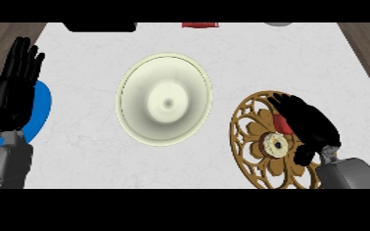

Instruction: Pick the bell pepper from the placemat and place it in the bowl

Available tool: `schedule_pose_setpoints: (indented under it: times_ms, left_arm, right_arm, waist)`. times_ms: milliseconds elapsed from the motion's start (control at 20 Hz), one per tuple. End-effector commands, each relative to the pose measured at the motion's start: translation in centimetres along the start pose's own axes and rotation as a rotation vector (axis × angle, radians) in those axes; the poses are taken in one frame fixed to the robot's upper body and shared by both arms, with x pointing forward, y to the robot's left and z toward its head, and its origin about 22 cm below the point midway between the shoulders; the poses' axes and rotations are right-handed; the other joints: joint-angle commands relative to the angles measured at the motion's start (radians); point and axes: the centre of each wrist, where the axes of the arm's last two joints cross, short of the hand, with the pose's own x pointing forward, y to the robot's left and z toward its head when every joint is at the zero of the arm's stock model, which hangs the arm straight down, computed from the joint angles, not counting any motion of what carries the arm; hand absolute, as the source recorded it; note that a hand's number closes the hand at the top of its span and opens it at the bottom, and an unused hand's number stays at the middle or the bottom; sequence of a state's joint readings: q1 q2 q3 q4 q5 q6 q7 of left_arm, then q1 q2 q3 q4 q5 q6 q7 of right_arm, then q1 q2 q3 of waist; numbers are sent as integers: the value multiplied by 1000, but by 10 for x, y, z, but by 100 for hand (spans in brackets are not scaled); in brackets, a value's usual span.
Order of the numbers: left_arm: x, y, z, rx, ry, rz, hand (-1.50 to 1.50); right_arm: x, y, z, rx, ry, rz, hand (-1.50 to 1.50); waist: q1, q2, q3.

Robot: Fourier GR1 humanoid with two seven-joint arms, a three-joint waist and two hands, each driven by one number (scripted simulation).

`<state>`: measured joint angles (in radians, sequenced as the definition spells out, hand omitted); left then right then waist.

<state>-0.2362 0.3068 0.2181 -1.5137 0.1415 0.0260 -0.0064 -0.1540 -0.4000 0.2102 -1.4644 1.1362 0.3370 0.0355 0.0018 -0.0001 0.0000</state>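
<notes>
Nearest, at 4 o'clock, the right forearm (347,172) enters from the lower edge and is cut off there. The right hand (309,127) lies over the placemat (245,142), a round gold-brown openwork mat whose near rim runs out of view at the bottom. The hand's fingers are extended past the bell pepper (282,124), which is on the far half of the placemat. Only a small red patch of it shows at the hand's 9 o'clock side; the rest is hidden under palm and fingers. Whether the pepper rests on the mat or is raised off it cannot be determined. At 8 o'clock the left forearm (14,159) is partly cut by the left edge. Beyond it, at 9 o'clock, the left hand (18,85) rests open, fingers straight and pointing to 12, holding nothing. A blue rounded object (39,108) lies beneath that hand and to its 3 o'clock, largely hidden by the hand and the frame edge; what it is cannot be made out. At the centre of the white counter (86,151) stands the bowl (137,103), cream-coloured, near the placemat at its 4 o'clock but not touching it. Its pale inner surface shows unbroken from the rim to the small ring at its middle. Along the far edge three things are cut off: a black item (101,27) at 11 o'clock, a red item (200,25) at 12 and a grey item (278,24) at 1. None can be identified.
</notes>
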Motion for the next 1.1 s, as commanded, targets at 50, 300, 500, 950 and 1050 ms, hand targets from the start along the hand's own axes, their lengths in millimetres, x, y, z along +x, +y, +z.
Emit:
schedule_pose_setpoints:
  times_ms: [50, 300, 500, 950, 1050]
  left_arm:
    - [-6, 18, -4, -9, 7, 15, 0]
    - [-7, -1, -7, 16, 0, 1, 0]
    - [-10, 2, 6, -3, -4, 5, 0]
    - [3, 7, -15, 2, 13, -1, 0]
    - [-9, 0, -1, -26, -4, 4, 0]
  right_arm:
    - [7, -2, -19, 19, 43, 1, -150]
    - [-15, 19, -5, 38, 58, 30, -150]
    - [-10, 24, -18, -96, -44, 36, 150]
    - [-15, 9, -34, -118, -63, 72, 150]
    - [-48, -42, -54, -84, -118, 30, 150]
  waist:
    - [0, 0, 0]
    - [-4, 0, 0]
    - [-1, 1, 0]
    - [-1, 1, 0]
    - [17, 5, 0]
